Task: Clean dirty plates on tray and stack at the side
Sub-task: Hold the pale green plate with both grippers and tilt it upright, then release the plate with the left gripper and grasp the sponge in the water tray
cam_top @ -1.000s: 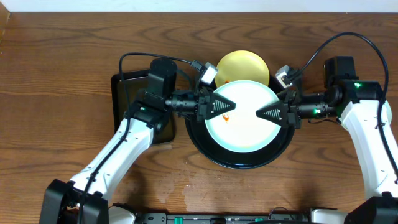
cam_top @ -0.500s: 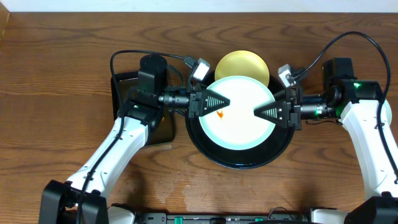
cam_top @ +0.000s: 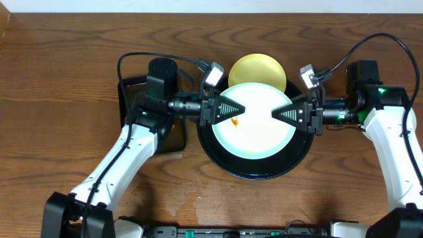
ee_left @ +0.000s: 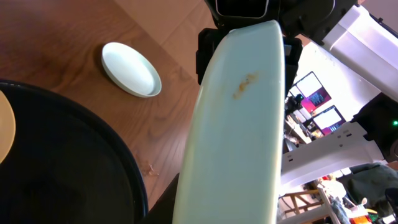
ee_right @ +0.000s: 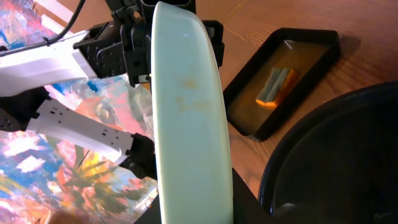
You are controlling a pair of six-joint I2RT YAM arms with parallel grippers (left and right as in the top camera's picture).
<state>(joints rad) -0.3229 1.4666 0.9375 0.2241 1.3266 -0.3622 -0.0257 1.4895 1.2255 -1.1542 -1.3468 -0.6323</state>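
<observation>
A pale mint-white plate point(cam_top: 256, 120) with a small orange smear point(cam_top: 234, 121) hangs level above the round black tray point(cam_top: 254, 170). My left gripper point(cam_top: 240, 110) is shut on its left rim and my right gripper point(cam_top: 276, 114) is shut on its right rim. The left wrist view shows the plate point(ee_left: 236, 124) edge-on, running away between the jaws, smear point(ee_left: 244, 86) facing up. It fills the right wrist view point(ee_right: 189, 124) the same way. A pale yellow plate point(cam_top: 257, 71) lies at the tray's far edge. Another mint-white plate point(ee_left: 130, 68) rests on the wood beyond the tray.
A rectangular black tray point(ee_right: 283, 81) holding a sponge point(ee_right: 275, 87) sits left of the round tray, partly under my left arm point(cam_top: 155, 112). Cables loop over the table behind both wrists. Bare wooden table point(cam_top: 66, 79) spreads to the far left and front.
The right jaws have closed on the plate's right rim. The left arm drew back to the left early on, and the plate shifted slightly left and away with it.
</observation>
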